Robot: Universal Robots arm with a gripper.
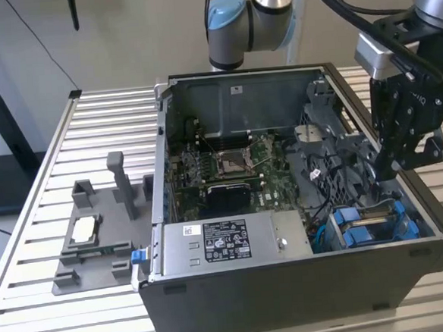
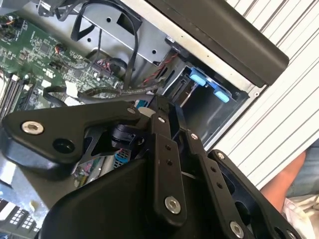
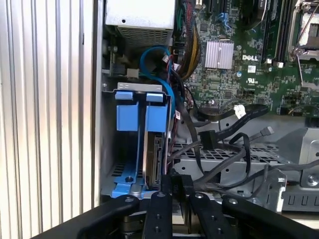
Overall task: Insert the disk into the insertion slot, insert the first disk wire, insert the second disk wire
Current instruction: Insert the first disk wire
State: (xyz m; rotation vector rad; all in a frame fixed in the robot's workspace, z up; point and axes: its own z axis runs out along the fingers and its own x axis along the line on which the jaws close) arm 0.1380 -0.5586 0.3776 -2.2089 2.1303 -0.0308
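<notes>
Holding the gripper nearest to the lens in both wrist views, with the tips pressed almost together; not being able to tell if pinching a small plug or nothing at all. Hovering just beside the near end of the disk, already sitting in the insertion slot inside its blue carrier, at the case corner on the exterior view's right.

Judging step 1 as done and probably working now on the 1st disk wire. Seeing 2 free plug ends on the black wires lying near the gripper, and not seeing for sure any plug seated on the disk. Needing here a fine line-up of plug and disk end, in a tight place among many cables.

Noticing a white label on the grey power supply box and white print on the green board; leaving this writing unread.
</notes>
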